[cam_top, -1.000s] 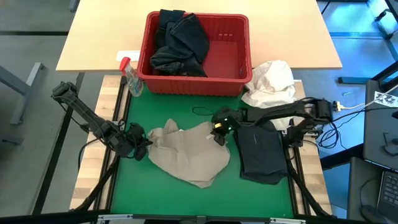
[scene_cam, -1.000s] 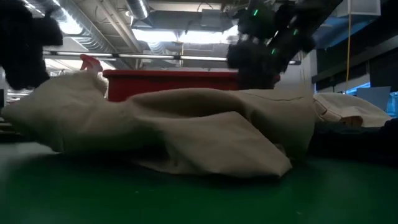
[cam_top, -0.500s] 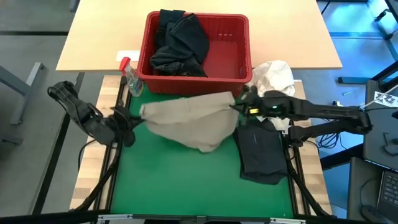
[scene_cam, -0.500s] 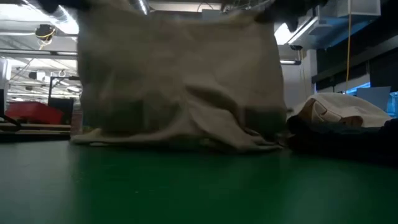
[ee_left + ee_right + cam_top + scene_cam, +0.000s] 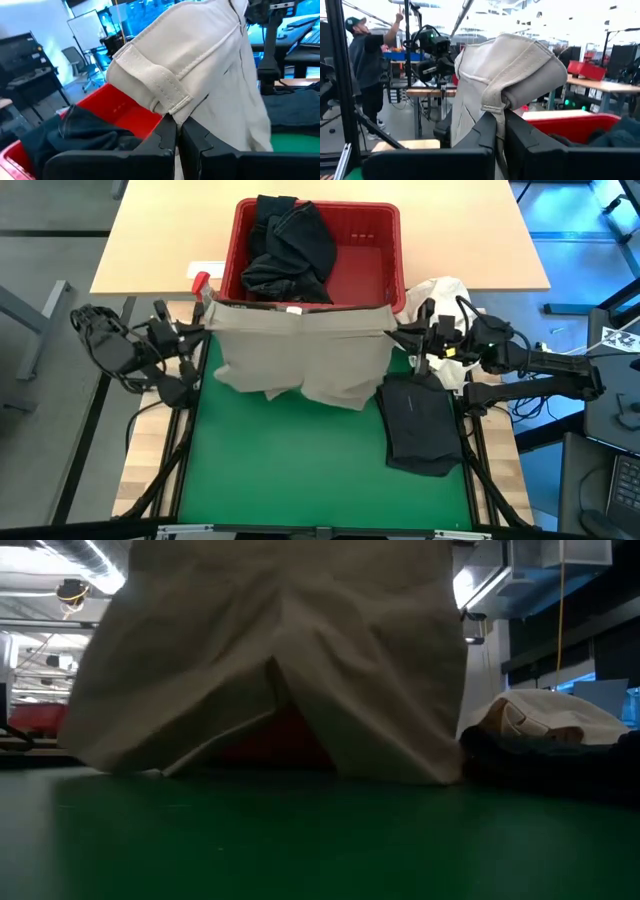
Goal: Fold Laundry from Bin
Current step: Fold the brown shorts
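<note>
Fingers (image 5: pixel 177 142) pinching khaki garment (image 5: pixel 300 355), red bin (image 5: pixel 385 305) behind, folded dark garment (image 5: pixel 420 425) beside

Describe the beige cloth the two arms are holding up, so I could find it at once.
Start at the red bin at the far end of the green mat. Just in front of it, the khaki garment hangs stretched by its waistband between the left tool and the right tool. It is the only pale tan piece: the folded garment beside it is dark, and the bundle behind is white.
</note>
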Available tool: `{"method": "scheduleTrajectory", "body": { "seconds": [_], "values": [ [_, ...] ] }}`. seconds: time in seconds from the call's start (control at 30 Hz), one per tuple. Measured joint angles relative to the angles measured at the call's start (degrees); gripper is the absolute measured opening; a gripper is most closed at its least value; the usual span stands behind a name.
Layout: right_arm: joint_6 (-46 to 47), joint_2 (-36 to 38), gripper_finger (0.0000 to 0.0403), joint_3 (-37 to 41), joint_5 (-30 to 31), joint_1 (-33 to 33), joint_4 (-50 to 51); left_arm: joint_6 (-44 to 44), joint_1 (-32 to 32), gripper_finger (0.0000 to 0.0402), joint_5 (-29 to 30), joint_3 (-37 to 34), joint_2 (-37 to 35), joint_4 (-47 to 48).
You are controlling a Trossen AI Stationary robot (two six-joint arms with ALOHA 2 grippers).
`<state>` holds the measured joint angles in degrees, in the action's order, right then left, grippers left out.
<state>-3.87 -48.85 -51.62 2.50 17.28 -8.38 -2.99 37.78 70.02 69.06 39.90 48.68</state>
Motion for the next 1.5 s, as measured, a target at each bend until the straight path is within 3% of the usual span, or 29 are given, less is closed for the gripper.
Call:
{"method": "scheduleTrajectory", "body": {
  "seconds": [0.13, 0.33, 0.5, 0.73, 0.87, 1.03, 1.23, 1.5],
  "values": [
    [-3.67, -1.26, 0.0021, -0.02, 4.35, 0.86, -0.57, 3.57, -1.47, 0.0000, 3.30, 0.18, -0.78, 0.36],
    [-4.03, -6.00, 0.0021, -0.02, 6.48, 9.60, -0.24, 4.24, -7.58, 0.0000, 5.60, 0.17, -2.75, 2.83],
    [1.84, -12.72, 0.0021, -0.02, 6.41, 16.81, 0.34, -3.11, -12.80, 0.0000, 4.76, -2.03, -4.03, 3.22],
    [9.64, -18.73, 0.0021, -0.02, 4.52, 17.60, 1.32, -18.86, -18.38, 0.0000, -1.95, -10.15, -3.44, 3.23],
    [17.88, -19.44, 0.0021, -0.02, -0.11, 14.99, 2.28, -26.68, -20.89, 0.0000, -10.34, -15.40, -2.06, 1.12],
    [18.55, -19.12, 0.0021, -0.02, -1.92, 6.64, 1.54, -26.68, -21.18, 0.0000, -18.40, -19.15, 1.22, -7.77],
    [19.43, -21.61, 0.0021, -0.02, -0.50, -0.47, -1.80, -26.42, -21.18, 0.0011, -19.59, -20.27, 6.25, -15.45],
    [27.67, -26.70, 0.0021, -0.02, -0.51, -5.11, -10.16, -25.31, -21.41, 0.0014, -21.81, -20.27, 13.11, -21.40]
  ]
}}
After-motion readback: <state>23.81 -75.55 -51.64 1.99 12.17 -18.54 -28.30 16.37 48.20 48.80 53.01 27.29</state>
